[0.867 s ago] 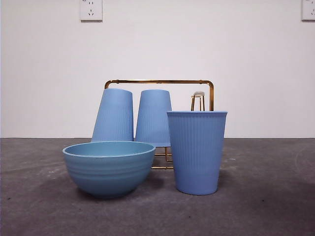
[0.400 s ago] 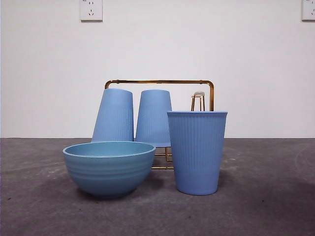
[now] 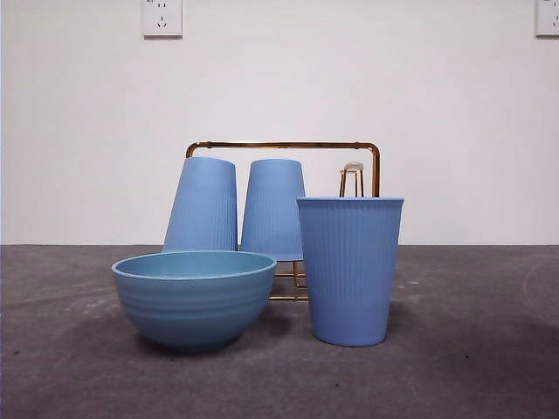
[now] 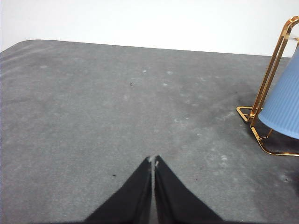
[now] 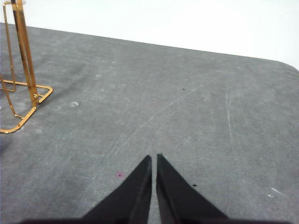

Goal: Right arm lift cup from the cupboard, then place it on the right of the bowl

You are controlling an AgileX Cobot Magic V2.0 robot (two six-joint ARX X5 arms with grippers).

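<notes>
The ribbed blue tumbler (image 3: 349,271) stands upright just right of the teal bowl (image 3: 194,298); the right gripper (image 5: 154,158), jaws pressed together and empty, sits well right of the gold wire rack (image 5: 23,70).

Grey table (image 3: 472,367) — bowl (image 3: 194,299), cup (image 3: 349,271), rack (image 3: 284,147)

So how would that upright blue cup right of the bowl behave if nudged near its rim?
The cup is tall with a narrow base, so it would probably tip rather than slide. Its fine ribbing likely aids grip. It looks stiff and light.
</notes>
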